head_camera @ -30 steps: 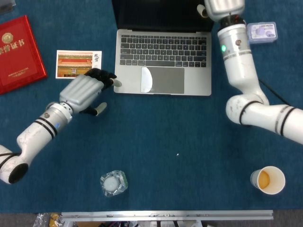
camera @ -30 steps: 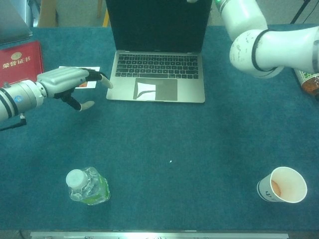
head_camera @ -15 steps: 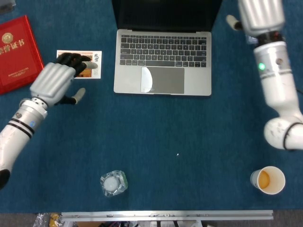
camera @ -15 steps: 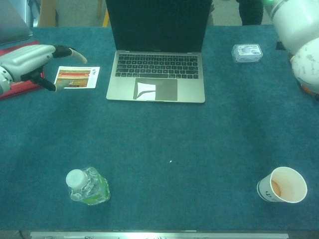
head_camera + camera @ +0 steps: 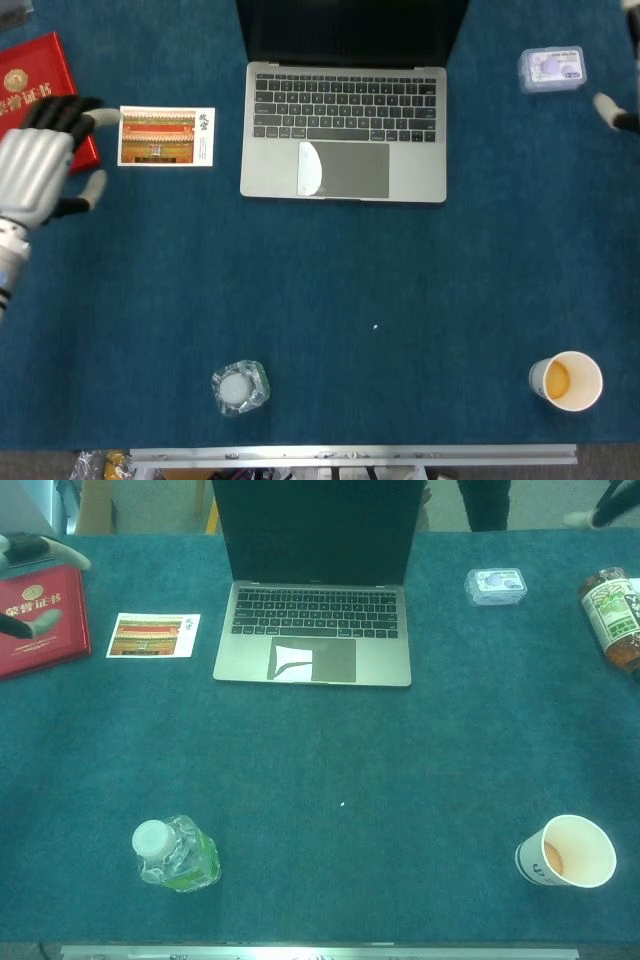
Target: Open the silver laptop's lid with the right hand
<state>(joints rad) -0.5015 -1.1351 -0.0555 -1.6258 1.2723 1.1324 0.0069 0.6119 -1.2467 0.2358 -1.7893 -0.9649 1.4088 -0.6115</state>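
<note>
The laptop (image 5: 345, 130) sat at the top middle, its lid up and its long side running left to right, keys facing the bottom edge. The left hand (image 5: 35, 160) was at the far left, fingers spread, holding nothing. Only a fingertip of the right hand (image 5: 612, 112) showed at the right edge, so I cannot tell its grip.

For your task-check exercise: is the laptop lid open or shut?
Open: the laptop shows keyboard and trackpad, with its dark screen standing upright behind them.

Left hand (image 5: 38, 160): silver-grey ribbed metal back, black finger segments, pale cream tips. Right hand (image 5: 615, 112): only a cream-tipped black fingertip is seen at the frame edge.
</note>
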